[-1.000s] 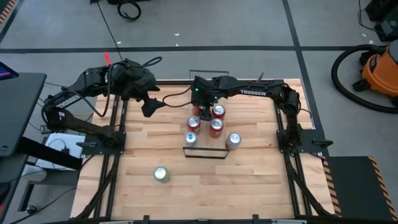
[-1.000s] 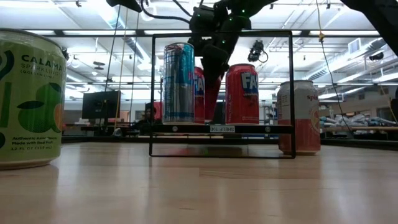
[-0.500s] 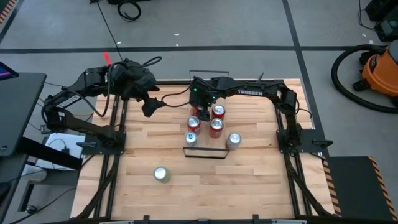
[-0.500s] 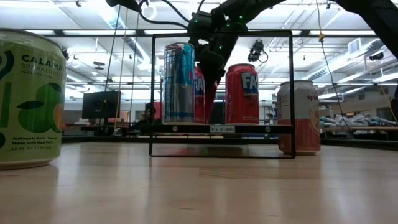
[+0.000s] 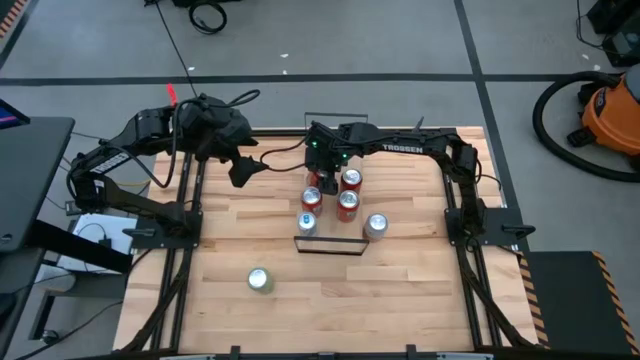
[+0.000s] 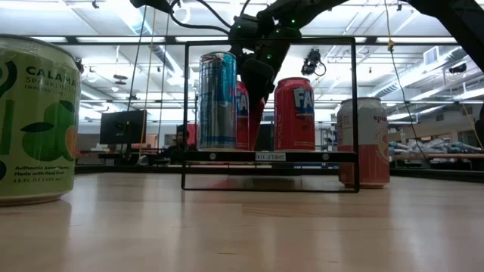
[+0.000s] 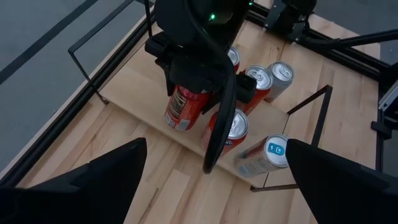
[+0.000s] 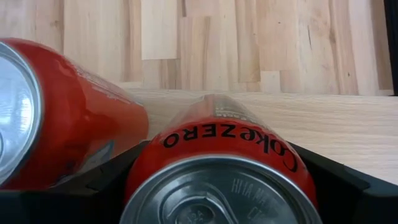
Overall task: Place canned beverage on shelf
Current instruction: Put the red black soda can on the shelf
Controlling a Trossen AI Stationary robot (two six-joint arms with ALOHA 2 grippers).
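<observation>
My right tool (image 5: 322,178) hangs over the shelf (image 5: 335,228), which sits mid-worktop (image 5: 400,290) nearer the back edge. The tool straddles a red Coke Zero can (image 8: 221,162), and that can stands upright midway along the shelf's left edge. I cannot tell whether the tool is clamped on the can or slack around it.

Close beside it on the board stand three more red cans (image 5: 347,203). A tall blue-and-silver can (image 5: 307,222) stands at the shelf's front-left corner. A pale can (image 5: 376,224) stands on the worktop just off the shelf's right end. A green can (image 5: 259,280) stands alone, well apart, toward the front-left of the worktop.

My left tool (image 5: 240,172) waits above the worktop's back-left area, left of the shelf, with its jaws spread wide and nothing between them.
</observation>
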